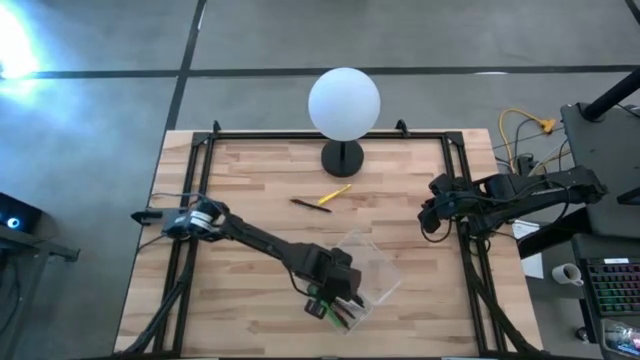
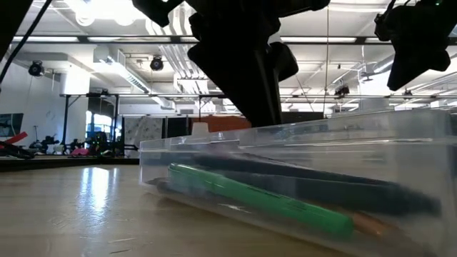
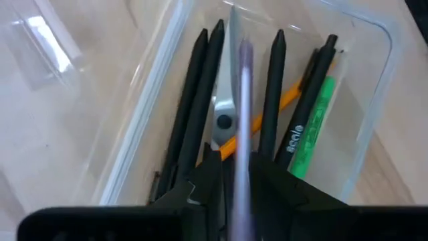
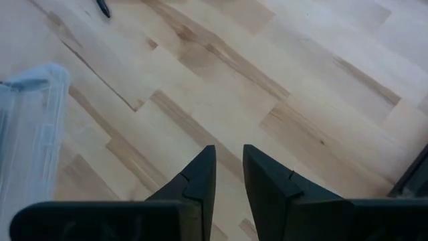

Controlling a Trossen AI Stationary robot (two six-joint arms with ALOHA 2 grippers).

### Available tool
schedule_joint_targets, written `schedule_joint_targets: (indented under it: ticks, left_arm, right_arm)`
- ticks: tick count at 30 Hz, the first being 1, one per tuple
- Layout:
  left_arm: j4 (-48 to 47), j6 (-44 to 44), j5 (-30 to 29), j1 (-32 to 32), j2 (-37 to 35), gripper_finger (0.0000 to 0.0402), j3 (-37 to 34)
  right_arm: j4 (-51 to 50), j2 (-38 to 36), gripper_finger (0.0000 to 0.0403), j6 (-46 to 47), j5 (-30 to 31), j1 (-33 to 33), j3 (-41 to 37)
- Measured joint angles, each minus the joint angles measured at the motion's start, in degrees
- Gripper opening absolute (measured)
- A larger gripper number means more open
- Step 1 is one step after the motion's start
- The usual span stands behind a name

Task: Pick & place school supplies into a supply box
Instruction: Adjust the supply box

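The clear supply box (image 1: 372, 262) stands on the table near its front edge. In it lie a green marker (image 3: 309, 144), several dark pens (image 3: 194, 100), scissors (image 3: 224, 120) and an orange-yellow slim piece (image 3: 289, 100). My left gripper (image 3: 235, 175) is over the box's near end, shut on a purplish pen (image 3: 243, 100). A yellow pencil (image 1: 335, 194) and a dark pen (image 1: 310, 205) lie flat on the table in front of the lamp. My right gripper (image 4: 229, 167) hangs over bare table at the right, its fingers a narrow gap apart and empty. My left gripper pinches the purplish pen's shaft (image 3: 239, 157) between its two fingers. The pen lies along the fingers and sticks out past their tips. The fingers point down into the box from above. The pen's free end (image 3: 245, 50) is over the pens and scissors; whether it touches them I cannot tell.
A white globe lamp (image 1: 343, 103) on a black base stands at the table's far edge, in the middle. Black rails (image 1: 190, 200) run along the table's sides. Bare wood lies between the box and my right arm (image 1: 500, 195).
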Motion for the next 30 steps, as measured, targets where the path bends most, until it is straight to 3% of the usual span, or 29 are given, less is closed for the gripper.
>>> schedule_joint_targets:
  ticks: [8,12,22,30]
  left_arm:
    - [-9.5,-4.0,-8.0,1.4,-3.3,0.0061,0.1]
    - [-14.6,-6.8,-9.1,2.0,-4.1,0.0061,-1.9]
    - [-15.1,-13.2,-9.2,1.2,-8.8,0.0061,-14.0]
    - [-11.6,-19.1,-10.2,1.6,-16.0,0.0061,-18.0]
  right_arm:
    - [-0.1,0.0,0.0068,0.2,-0.3,0.0,0.0]
    - [0.0,0.0,0.0068,0.2,-0.2,0.0,-0.2]
    - [0.0,0.0,0.0068,0.2,0.0,0.0,-0.6]
    - [0.1,0.0,0.0068,0.2,0.2,0.0,-2.1]
